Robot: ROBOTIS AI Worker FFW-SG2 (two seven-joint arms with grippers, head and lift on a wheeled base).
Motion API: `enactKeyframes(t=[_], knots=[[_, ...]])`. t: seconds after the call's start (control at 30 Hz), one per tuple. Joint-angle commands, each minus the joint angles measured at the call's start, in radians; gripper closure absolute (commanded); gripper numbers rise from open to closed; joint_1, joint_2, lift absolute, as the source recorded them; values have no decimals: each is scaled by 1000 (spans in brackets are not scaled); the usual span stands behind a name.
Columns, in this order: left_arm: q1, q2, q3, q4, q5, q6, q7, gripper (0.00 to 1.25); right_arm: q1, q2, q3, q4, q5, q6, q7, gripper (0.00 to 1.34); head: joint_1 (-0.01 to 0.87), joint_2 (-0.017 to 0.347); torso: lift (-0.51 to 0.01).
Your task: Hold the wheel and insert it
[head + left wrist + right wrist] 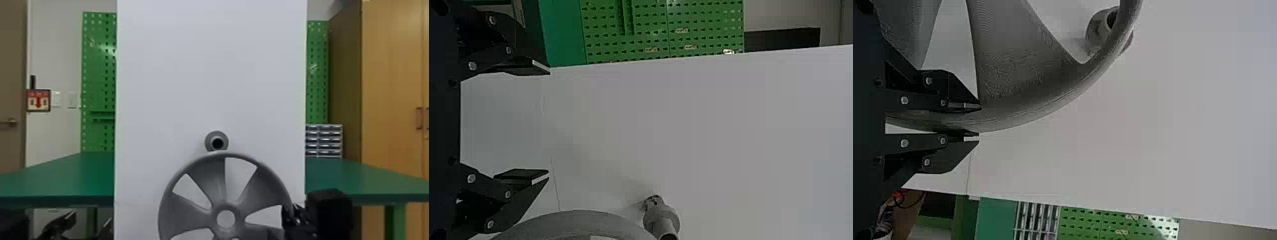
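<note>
right gripper [978,124] pinches the right side of the grey spoked wheel [210,178]; its hub [226,206] must rise to the grey cylindrical peg [209,140] above. left gripper [548,122] gapes empty.

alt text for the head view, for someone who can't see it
A gray spoked wheel, its right side held by the robot's right gripper, stands before a white panel, just below the short round peg sticking out of it.
</note>
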Motion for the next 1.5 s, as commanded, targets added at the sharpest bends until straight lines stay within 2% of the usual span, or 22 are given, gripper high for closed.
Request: enactKeyframes(t=[0.0, 0.73, 1.1, 1.47], knots=[[-2, 2, -6, 0, -10, 4, 0, 509, -41, 1, 4, -19, 5, 57, 0, 1184, 0, 0, -499], [-12, 5, -37, 0, -24, 25, 23, 509, -216, 1, 24, -66, -63, 223, -58, 1184, 0, 0, -499], [-16, 5, -47, 0, -30, 25, 26, 509, -291, -6, 34, -82, -104, 292, -127, 1184, 0, 0, -499], [-22, 5, -60, 0, -39, 27, 28, 509, -369, -6, 34, -82, -155, 384, -166, 1184, 0, 0, -499]])
